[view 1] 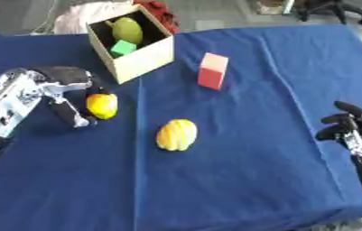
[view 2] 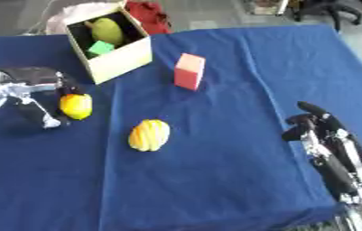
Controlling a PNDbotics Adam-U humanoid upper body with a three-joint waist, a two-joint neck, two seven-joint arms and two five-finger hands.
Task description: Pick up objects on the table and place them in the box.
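Observation:
A cream box [view 1: 144,57] stands at the back left of the blue table [view 1: 255,149], with a green pear-like fruit [view 1: 127,30] and a small green block [view 1: 123,47] inside. A yellow lemon [view 1: 102,105] lies in front of the box. My left hand [view 1: 63,85] is around it, fingers above and thumb below to its left; whether they touch it I cannot tell. A ribbed yellow-orange croissant [view 1: 177,134] lies mid-table. A red and pink block [view 1: 212,71] stands right of the box. My right hand [view 2: 314,125] hovers at the right edge, fingers relaxed, holding nothing.
The blue cloth ends at the table's front edge near the bottom right. Beyond the far edge there is red and pale fabric [view 1: 161,10] behind the box, and a black chair base [view 1: 330,10] on the floor.

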